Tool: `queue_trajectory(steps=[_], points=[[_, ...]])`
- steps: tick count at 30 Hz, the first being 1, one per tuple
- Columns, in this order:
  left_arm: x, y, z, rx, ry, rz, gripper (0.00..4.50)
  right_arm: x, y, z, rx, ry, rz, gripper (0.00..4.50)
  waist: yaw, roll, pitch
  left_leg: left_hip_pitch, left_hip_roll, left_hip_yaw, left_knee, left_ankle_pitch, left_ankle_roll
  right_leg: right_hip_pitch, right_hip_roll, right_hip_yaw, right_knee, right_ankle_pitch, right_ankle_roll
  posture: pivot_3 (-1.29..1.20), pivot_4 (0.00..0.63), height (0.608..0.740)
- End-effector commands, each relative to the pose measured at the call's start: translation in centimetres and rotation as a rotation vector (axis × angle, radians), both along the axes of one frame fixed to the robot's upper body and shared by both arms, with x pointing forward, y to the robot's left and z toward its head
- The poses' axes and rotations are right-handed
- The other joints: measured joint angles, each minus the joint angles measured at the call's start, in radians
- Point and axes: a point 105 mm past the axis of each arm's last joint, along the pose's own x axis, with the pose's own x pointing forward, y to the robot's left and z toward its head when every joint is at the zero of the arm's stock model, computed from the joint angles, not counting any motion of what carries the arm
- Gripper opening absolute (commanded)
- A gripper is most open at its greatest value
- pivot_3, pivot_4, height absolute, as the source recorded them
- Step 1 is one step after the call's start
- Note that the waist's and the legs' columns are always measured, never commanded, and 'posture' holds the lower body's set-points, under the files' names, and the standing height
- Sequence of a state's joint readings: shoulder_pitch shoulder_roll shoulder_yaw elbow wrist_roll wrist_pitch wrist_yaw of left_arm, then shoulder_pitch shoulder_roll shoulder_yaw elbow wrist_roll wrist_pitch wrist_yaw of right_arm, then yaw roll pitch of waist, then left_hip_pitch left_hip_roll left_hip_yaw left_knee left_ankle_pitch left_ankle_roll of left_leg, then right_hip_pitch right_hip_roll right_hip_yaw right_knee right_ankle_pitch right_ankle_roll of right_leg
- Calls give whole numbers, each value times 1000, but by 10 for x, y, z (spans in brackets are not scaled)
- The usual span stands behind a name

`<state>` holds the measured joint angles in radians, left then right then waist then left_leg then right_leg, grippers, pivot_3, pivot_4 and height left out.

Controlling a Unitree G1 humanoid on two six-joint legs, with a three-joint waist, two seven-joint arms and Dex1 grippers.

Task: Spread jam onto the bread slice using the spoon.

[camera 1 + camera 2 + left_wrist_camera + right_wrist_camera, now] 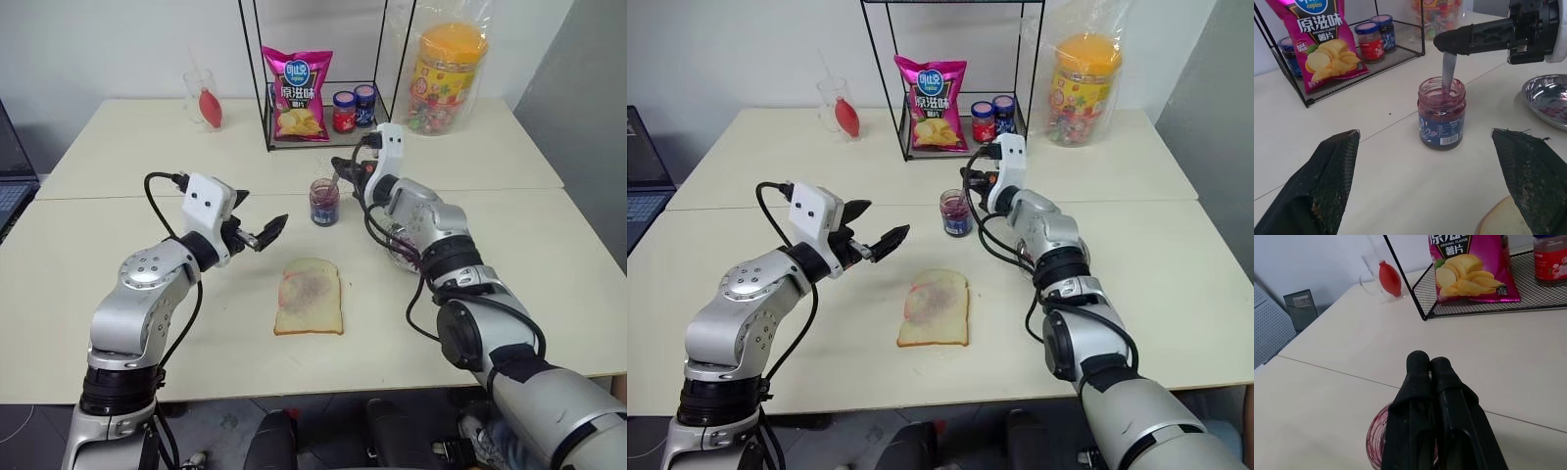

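The left gripper (257, 227) hovers, jaws spread, at ten o'clock from the bread slice (310, 296). At twelve o'clock stands the jam (1442, 114) jar, where the right gripper (1449, 44), jaws pinching the spoon (1447, 73), dips it.

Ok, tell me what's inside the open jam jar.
Inside the jam jar: dark purple-red jam and the spoon, held from above by the shut right gripper. The spoon's bowl is hidden in the jam.
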<state>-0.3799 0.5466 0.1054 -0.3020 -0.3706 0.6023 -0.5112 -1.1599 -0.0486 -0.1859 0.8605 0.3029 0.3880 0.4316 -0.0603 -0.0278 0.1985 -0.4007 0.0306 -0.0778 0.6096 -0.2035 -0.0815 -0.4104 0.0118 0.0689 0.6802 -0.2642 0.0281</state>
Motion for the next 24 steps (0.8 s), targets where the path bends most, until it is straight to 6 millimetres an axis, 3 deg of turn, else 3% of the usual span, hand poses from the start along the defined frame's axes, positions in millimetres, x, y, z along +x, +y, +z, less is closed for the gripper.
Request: queue_trajectory(steps=[1,24], points=[[0,-2,12,4,-54,-6,4500,-2,-2,41,75,-93,2,17,0,0,0,0,0,0,0,0,0,0,0,0,0,0,0,0,150,740],[2,-1,13,6,-57,-3,4500,-4,-12,53,136,-103,-12,17,0,0,0,0,0,0,0,0,0,0,0,0,0,0,0,0,150,740]])
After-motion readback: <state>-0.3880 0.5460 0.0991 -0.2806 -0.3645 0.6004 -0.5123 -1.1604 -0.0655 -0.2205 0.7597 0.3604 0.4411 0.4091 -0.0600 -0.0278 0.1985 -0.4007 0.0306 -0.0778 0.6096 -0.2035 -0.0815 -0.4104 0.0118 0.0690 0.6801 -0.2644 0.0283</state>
